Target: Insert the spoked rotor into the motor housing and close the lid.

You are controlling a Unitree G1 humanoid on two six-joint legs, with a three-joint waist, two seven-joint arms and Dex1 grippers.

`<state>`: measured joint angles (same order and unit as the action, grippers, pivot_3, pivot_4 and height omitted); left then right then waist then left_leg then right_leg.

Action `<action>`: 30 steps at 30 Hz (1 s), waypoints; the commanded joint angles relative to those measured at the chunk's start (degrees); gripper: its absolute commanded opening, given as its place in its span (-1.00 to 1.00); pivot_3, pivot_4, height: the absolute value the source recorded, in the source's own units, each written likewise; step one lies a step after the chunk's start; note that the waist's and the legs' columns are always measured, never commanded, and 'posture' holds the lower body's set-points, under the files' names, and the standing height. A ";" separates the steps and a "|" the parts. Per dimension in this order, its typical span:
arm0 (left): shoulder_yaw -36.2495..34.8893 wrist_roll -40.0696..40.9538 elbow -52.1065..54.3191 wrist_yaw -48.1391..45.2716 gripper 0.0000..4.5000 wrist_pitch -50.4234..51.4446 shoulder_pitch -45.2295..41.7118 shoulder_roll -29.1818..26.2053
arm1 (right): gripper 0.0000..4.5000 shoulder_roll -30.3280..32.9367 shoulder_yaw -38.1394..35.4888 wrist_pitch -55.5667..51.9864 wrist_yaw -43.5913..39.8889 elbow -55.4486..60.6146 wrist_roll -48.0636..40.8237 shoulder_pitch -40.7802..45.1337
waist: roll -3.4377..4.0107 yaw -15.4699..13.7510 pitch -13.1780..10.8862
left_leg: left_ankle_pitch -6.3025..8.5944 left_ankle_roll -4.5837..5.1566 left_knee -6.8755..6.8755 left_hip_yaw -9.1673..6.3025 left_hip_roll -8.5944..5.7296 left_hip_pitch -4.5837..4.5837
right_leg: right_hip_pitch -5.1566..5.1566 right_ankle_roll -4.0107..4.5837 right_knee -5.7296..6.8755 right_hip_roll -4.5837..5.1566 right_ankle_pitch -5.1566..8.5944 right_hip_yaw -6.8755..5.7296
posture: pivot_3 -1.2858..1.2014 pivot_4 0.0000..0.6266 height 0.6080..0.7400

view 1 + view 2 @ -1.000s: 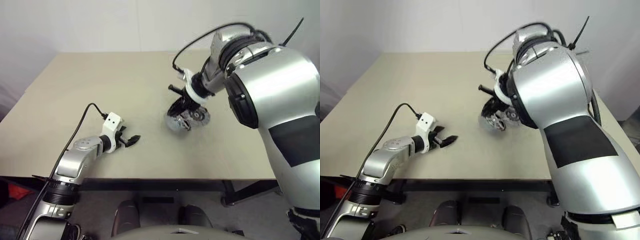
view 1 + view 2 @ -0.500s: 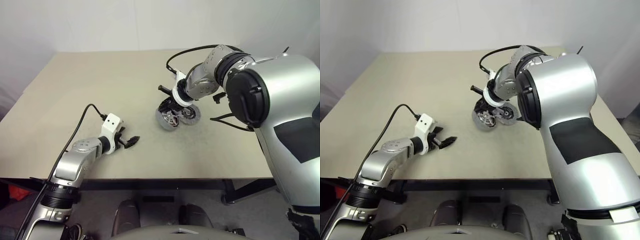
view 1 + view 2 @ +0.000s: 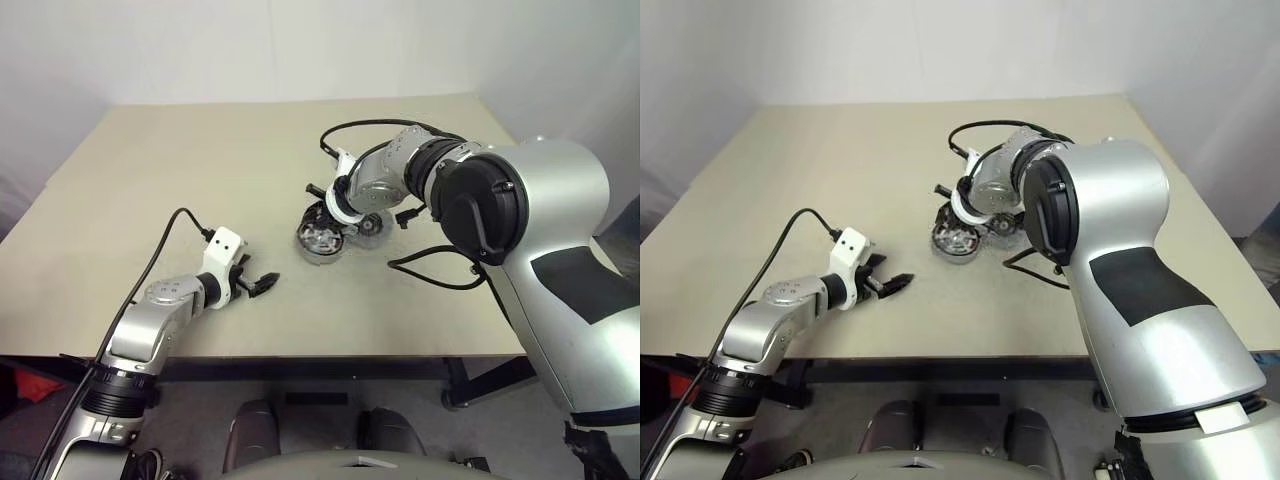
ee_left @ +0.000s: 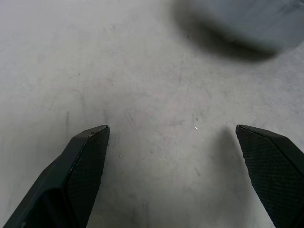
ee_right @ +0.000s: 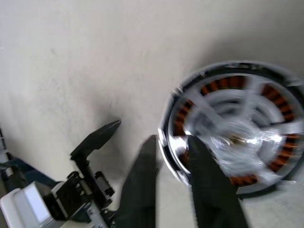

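The motor housing (image 3: 320, 240) lies flat near the table's middle, its copper windings (image 5: 209, 88) showing. The spoked rotor (image 5: 223, 137) sits inside it, silver spokes over the windings. My right gripper (image 3: 322, 222) points down at the housing's near rim; its jaws stand a little apart astride that rim (image 5: 167, 142), one finger (image 5: 142, 185) outside and one inside. Just right of the housing the lid (image 3: 375, 228) lies flat, partly hidden by my wrist. My left gripper (image 3: 262, 283) hovers open over bare table, well left of the housing, also seen as the left gripper (image 4: 173, 137) with nothing between its fingers.
The tan table (image 3: 200, 180) runs wide to the left and back. Its front edge (image 3: 330, 357) lies close under my left arm. A black cable (image 3: 345, 127) loops above my right wrist, and another cable (image 3: 165, 245) trails from my left wrist.
My right gripper has swung left and lower, and its jaws have parted a little. The round parts under it now lie further left on the table. The left arm has stayed still.
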<state>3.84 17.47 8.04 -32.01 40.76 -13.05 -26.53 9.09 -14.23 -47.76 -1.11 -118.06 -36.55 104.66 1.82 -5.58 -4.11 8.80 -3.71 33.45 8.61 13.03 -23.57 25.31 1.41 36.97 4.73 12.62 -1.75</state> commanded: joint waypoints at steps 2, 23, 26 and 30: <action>-0.44 -0.28 2.03 0.12 1.00 0.32 -0.18 -0.60 | 0.14 0.28 -2.76 1.28 1.53 -1.94 1.77 1.17 | 0.00 0.01 0.00 | 0.00 0.00 0.02 0.00 0.00 0.01 | 0.00 0.00 0.03 0.00 0.00 0.00 | 0.03 -1.00 1.00; 0.26 -2.34 -4.94 -2.34 1.00 -6.31 -6.27 -0.40 | 0.27 10.05 11.23 72.49 -45.93 0.81 47.05 -3.53 | -0.71 -0.56 -0.08 | 0.29 0.40 1.05 -0.01 0.39 -0.06 | -0.31 0.03 0.54 -0.08 0.03 -0.09 | 0.03 -1.00 1.00; 0.42 -2.89 -6.82 -2.75 1.00 -7.94 -7.75 0.32 | 0.27 16.28 20.35 89.54 -36.68 25.45 53.92 -21.95 | -0.97 -0.83 -0.06 | 0.31 0.44 1.38 0.01 0.40 -0.10 | -0.44 0.09 0.59 -0.02 -0.01 -0.13 | 0.03 -1.00 1.00; 0.22 -3.40 -8.89 -3.59 1.00 -10.70 -9.09 0.91 | 0.27 23.50 19.26 75.20 -33.03 62.68 54.07 -43.26 | -0.83 -1.09 -0.24 | 0.24 0.61 1.72 0.04 0.10 -0.19 | -0.42 -0.04 0.76 0.13 -0.12 0.04 | 0.03 -1.00 1.00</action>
<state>4.44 14.30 -1.30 -34.88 32.41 -20.66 -25.69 31.31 6.24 31.60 -35.90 -69.82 18.11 61.49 1.00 -6.68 -4.35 8.96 -2.97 35.15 8.65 13.10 -23.76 24.96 1.23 37.73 4.84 12.41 -1.62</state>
